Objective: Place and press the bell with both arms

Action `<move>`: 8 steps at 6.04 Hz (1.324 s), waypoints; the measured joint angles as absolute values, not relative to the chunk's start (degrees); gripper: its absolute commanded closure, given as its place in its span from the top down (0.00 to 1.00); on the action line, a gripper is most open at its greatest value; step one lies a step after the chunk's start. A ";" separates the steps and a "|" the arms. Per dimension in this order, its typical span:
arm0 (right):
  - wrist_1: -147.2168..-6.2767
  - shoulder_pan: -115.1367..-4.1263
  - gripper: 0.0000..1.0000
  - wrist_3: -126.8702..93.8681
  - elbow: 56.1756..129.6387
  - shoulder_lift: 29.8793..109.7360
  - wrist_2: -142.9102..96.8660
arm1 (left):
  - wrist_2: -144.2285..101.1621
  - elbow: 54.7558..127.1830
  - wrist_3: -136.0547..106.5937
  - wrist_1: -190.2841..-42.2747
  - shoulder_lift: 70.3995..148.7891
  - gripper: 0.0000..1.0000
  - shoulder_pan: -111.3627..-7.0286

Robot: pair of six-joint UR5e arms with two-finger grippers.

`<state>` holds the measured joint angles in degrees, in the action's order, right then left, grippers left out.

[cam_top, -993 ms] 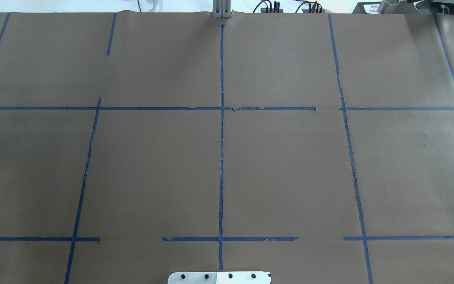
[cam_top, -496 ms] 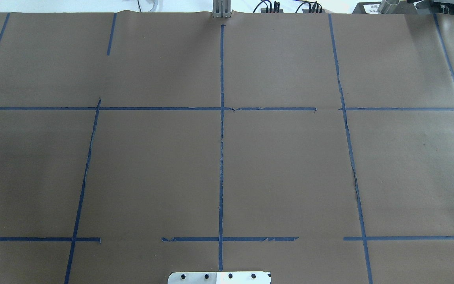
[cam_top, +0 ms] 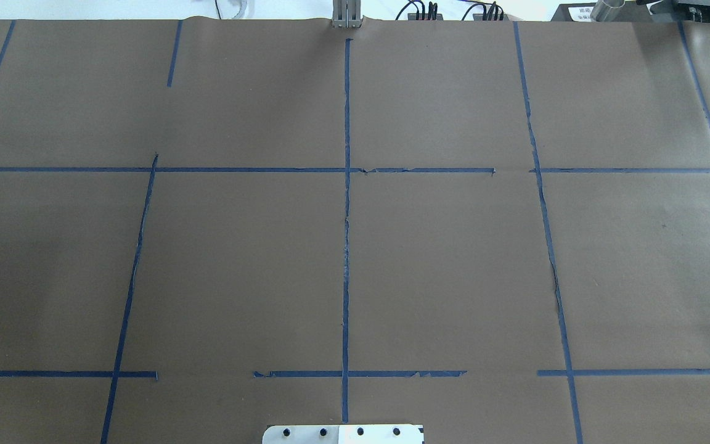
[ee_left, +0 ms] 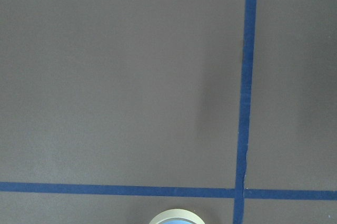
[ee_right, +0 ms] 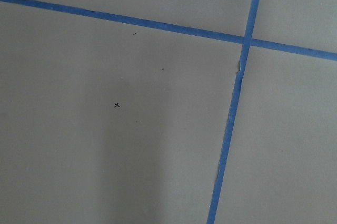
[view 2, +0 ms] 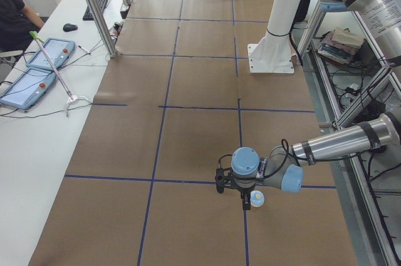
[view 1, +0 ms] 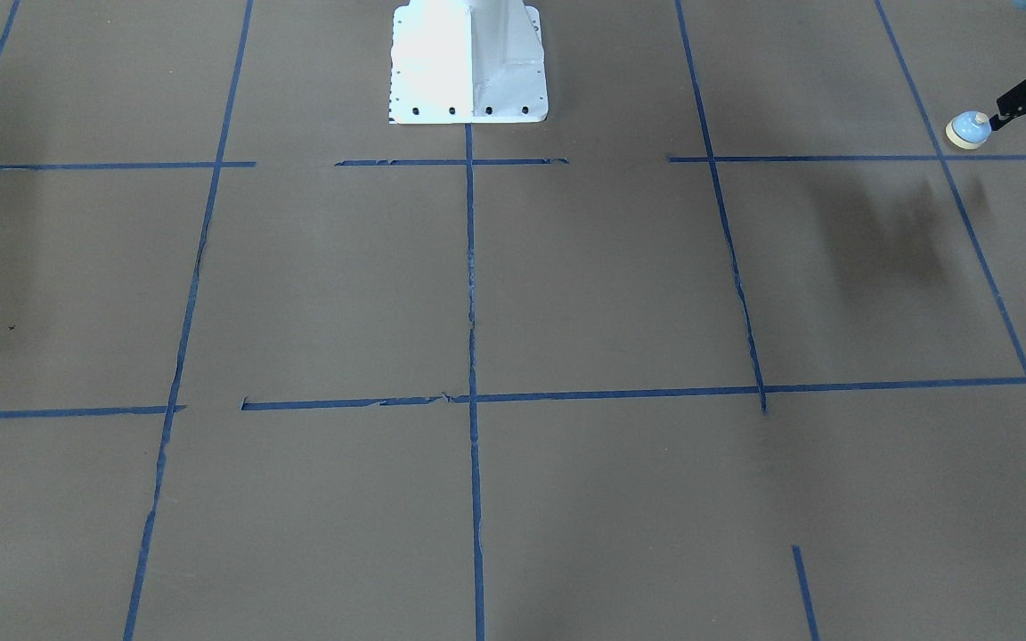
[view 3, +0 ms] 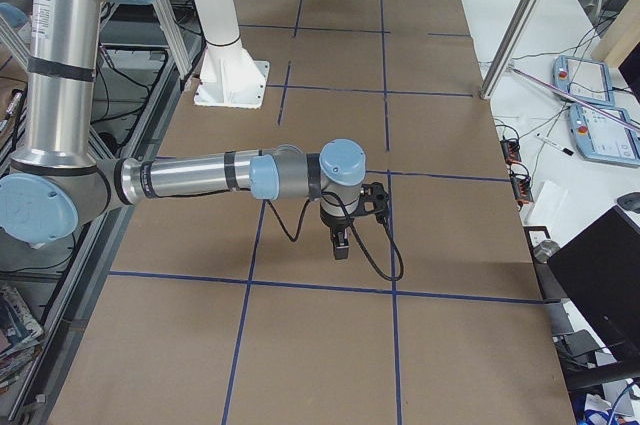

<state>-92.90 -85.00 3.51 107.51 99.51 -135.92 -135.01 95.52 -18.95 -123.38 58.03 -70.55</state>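
Robot lab: arms [view 3: 200, 177], tape-gridded table [view 2: 200, 84], teach pendants [view 2: 51, 53].

A: What do we log for the table cover [cam_top: 453, 277]?
B: Matt brown paper, smooth. Its blue tape [cam_top: 346, 246] is frayed in places ahead of the pedestal [view 1: 468, 62].
A: And the pedestal itself?
B: We log glossy white painted metal. The right arm [view 3: 190, 177]: satin silver metal tube, smooth light-blue joint caps [view 3: 343, 160]. The bell [view 1: 970, 128]: smooth dome.
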 measured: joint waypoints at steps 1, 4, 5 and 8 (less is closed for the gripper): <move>-92.90 -84.95 1.00 3.60 107.62 99.52 -135.95 | -135.00 94.91 -19.18 -123.75 57.96 1.00 -68.11; -92.90 -84.84 1.00 3.77 107.75 99.58 -135.95 | -134.98 92.70 -19.74 -124.64 58.03 1.00 -63.18; -92.90 -84.83 1.00 3.78 107.75 99.58 -135.90 | -134.99 92.12 -19.91 -124.70 58.19 1.00 -61.55; -92.90 -84.82 1.00 3.78 107.82 99.58 -135.94 | -135.16 89.33 -19.74 -125.06 60.10 1.00 -58.10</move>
